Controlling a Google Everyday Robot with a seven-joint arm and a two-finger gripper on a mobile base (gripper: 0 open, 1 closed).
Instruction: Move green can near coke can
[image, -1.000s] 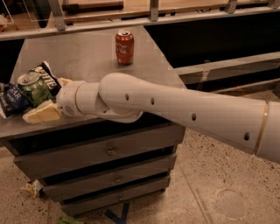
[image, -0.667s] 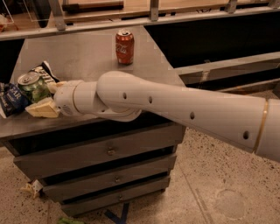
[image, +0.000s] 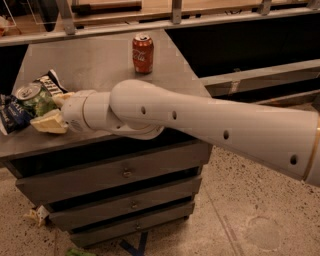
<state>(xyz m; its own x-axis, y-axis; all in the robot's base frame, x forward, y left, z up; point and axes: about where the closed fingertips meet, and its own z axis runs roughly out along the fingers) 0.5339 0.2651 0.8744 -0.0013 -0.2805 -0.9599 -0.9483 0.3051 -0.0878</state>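
Note:
The green can (image: 31, 99) stands upright at the left edge of the grey cabinet top (image: 100, 60), among snack bags. My gripper (image: 45, 111) is at the can's right side. It is closing, with one cream finger (image: 47, 123) in front of the can and the other behind it. The can stands on the cabinet top. The coke can (image: 143, 53) stands upright at the far middle of the top, well apart from the green can. My white arm stretches in from the right across the cabinet's front edge.
A blue snack bag (image: 11, 114) lies left of the green can and a black-and-white bag (image: 51, 82) just behind it. The cabinet has drawers (image: 125, 172) below. A rail (image: 175, 20) runs behind the top. Speckled floor lies to the right.
My gripper has moved a little left, further around the green can. The green can has shifted a little left; the coke can stays where it was.

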